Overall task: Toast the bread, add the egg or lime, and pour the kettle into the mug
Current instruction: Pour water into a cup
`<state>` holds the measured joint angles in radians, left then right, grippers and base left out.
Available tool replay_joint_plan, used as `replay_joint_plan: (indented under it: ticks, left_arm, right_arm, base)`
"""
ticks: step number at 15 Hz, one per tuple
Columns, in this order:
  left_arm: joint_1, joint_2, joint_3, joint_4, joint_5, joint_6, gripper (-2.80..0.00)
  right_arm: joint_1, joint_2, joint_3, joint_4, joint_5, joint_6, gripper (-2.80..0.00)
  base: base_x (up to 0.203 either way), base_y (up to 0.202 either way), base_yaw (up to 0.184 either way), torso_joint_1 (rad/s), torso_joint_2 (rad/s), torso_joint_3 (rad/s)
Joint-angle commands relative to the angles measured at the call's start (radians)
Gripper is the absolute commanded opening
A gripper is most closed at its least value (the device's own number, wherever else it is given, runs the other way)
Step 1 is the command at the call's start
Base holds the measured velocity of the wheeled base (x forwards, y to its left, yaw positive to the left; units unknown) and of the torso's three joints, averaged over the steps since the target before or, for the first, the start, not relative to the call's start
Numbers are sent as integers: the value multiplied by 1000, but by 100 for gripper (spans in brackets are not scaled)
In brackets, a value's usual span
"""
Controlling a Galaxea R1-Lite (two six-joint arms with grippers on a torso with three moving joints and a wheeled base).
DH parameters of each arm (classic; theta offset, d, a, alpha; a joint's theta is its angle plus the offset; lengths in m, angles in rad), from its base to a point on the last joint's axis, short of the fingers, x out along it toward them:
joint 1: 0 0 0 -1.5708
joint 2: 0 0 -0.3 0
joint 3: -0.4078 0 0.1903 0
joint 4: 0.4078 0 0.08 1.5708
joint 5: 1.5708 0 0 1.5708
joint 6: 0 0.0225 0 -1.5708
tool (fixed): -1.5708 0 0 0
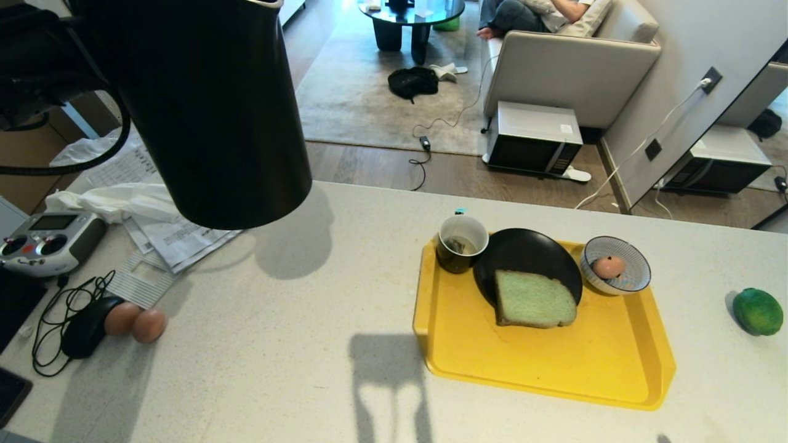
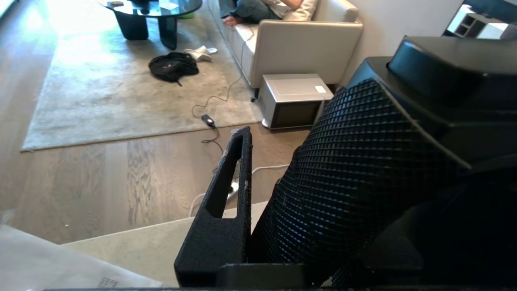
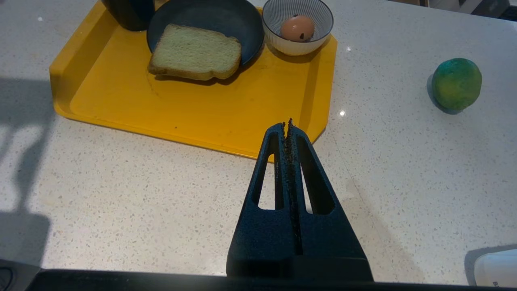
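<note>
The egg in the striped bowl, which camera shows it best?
The right wrist view: the egg sits close and unobstructed in its bowl. The head view shows it smaller. The left wrist view misses it.

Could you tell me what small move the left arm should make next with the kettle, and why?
Probably carry the kettle right, towards the mug: the left gripper holds it raised above the counter, well left of the tray, and the mug with its tea bag looks dry.
</note>
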<state>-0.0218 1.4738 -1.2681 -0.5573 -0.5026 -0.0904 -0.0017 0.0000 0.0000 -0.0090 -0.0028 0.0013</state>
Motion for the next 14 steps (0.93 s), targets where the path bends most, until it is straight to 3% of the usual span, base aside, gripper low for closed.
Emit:
replay_joint_plan:
  ticks: [1,9,14]
  left_arm:
    - [-26,3,-1,29,-2,20,-280]
    - [-121,79,-105,145,1,64,-280]
    - [-108,253,-284,177,1,147,-280]
  right_arm:
    - [0,0,1,0,0,0,-280]
    - [0,0,2,0,0,1,-280]
    - [0,0,2,0,0,0,-280]
  base:
    - [0,0,0,0,0,0]
    - [0,0,0,0,0,0]
    - [0,0,0,0,0,0]
